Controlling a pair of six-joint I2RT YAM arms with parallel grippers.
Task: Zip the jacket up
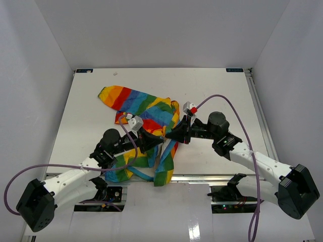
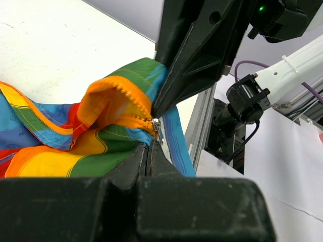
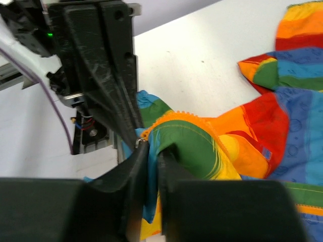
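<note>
The rainbow-striped jacket [image 1: 146,108] lies crumpled on the white table, its lower part hanging over the near edge. My two grippers meet at its front edge. My left gripper [image 2: 150,144] is shut, its tips on the small metal zipper pull [image 2: 157,127] at the end of the orange zipper teeth [image 2: 126,91]. It shows in the top view [image 1: 157,140] too. My right gripper [image 3: 153,149] is shut on a fold of green and blue fabric [image 3: 189,146] right beside the pull [image 3: 139,142]. It shows in the top view [image 1: 169,135] too. The light-blue trim [image 2: 176,141] hangs past the pull.
An aluminium rail [image 1: 202,177] runs along the table's near edge, with the arm bases below it. Purple cables [image 1: 237,113] loop over both arms. White walls enclose the table on three sides. A jacket sleeve [image 1: 113,96] stretches to the far left.
</note>
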